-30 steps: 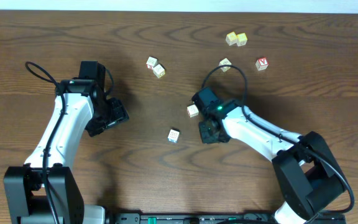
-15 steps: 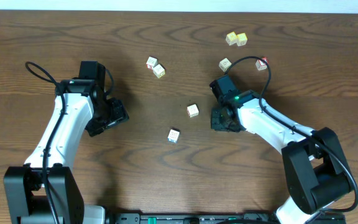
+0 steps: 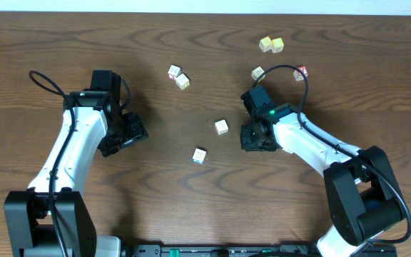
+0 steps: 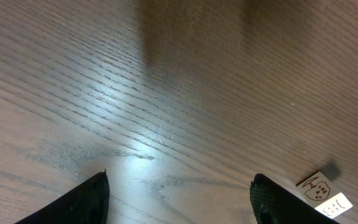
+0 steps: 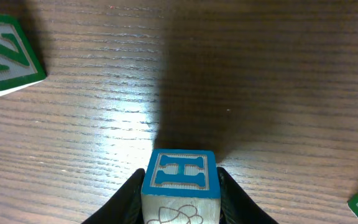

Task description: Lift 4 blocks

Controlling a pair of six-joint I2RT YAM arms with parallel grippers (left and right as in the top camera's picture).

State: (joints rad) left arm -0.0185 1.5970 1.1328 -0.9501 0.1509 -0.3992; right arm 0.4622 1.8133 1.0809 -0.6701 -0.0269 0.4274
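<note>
The jaws of your right gripper [image 5: 179, 198] are standing narrow and pinching the H block [image 5: 179, 169], a small wooden cube. Its top face is showing a raised teal H inside a teal frame, its pale side is showing a thin line drawing, and the dark fingers [image 5: 128, 198] are pressing on both flanks. You cannot tell from these views whether it is hanging clear of the surface [image 5: 260, 74], which is dark, grained wood catching a glossy glare. A green N block [image 5: 5, 59] is lying at the upper left of the right wrist view.

Since a second ago your right arm is sitting farther right and higher in the overhead view. The pale block [image 3: 222, 127] that was lying against the arm is now lying apart, to its left. Your left arm is staying where it was.

The jaws of your left gripper [image 4: 179, 200] are standing wide, holding nothing, over bare wood. A printed block [image 4: 324, 194], pale with a brown drawing, is lying just beside the right-hand finger.
</note>
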